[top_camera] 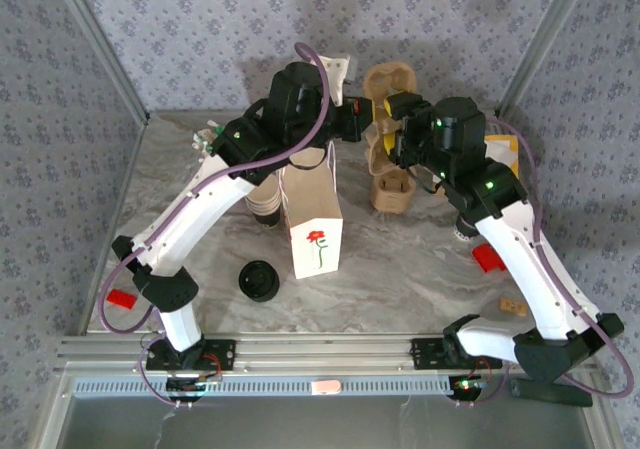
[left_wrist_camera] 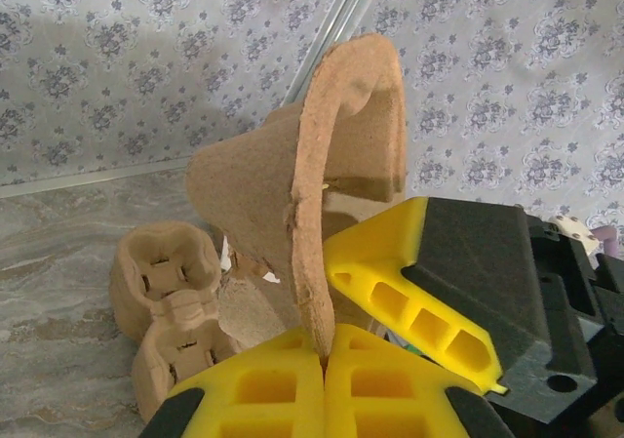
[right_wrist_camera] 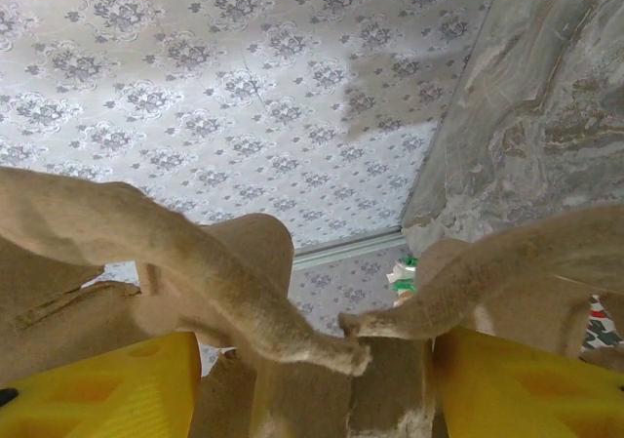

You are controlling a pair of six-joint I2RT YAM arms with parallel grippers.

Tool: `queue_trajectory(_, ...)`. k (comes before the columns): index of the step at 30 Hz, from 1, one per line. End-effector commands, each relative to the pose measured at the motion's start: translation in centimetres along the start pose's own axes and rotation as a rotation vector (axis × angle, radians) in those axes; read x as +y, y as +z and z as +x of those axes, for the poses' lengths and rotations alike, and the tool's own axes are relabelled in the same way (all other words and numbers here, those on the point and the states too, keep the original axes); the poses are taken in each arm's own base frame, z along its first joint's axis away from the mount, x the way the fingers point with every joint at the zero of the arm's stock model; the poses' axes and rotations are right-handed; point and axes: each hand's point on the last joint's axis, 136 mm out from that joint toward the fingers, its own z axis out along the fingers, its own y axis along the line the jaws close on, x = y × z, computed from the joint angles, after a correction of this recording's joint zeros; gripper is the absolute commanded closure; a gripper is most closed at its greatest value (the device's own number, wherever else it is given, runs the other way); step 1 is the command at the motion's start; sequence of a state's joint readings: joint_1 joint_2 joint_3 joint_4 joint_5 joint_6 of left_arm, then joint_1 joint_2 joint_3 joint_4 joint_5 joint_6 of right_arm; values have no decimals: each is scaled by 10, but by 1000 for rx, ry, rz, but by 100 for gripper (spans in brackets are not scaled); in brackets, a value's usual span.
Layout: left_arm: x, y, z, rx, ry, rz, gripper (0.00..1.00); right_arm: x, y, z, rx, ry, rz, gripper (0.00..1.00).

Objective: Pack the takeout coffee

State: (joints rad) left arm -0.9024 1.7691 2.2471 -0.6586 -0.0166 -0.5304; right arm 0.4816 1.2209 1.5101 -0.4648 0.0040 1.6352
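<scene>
Left gripper (left_wrist_camera: 324,352): clamped tight on the rim of a brown moulded-pulp cup carrier (left_wrist_camera: 341,145).
White flower-printed paper bag (top_camera: 315,224): upright, mid-table.
Right gripper (right_wrist_camera: 317,379): half spread, around the carrier's centre, not yet gripping.
Takeout coffee (top_camera: 462,232), small pale lidded paper cup: seemingly beside the right arm, mostly hidden. Likely light, crushable and spillable, so you should grasp its upper wall beneath the lid.

Worktop (top_camera: 400,259) is grey-veined marble and the walls (top_camera: 200,19) a lilac floral print. The paper bag (top_camera: 316,234) is white with a red flower (green stem). Pulp carrier (left_wrist_camera: 351,165) tan; lids (top_camera: 259,280) near the front edge black; left gripper's fingers (left_wrist_camera: 263,389) yellow.
</scene>
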Motion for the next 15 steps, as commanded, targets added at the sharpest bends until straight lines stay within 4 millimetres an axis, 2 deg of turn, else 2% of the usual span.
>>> queue_trajectory(1,-11,-10,-15,-47,26,20,100,11,-2,-3,-11,23,-35,36)
queue_trajectory(8,-14,-10,-14,-51,34,20,100,10,1,-2,-7,39,-33,42)
queue_trajectory(15,-13,-12,-18,-73,22,4,100,9,-3,1,-1,39,-32,36)
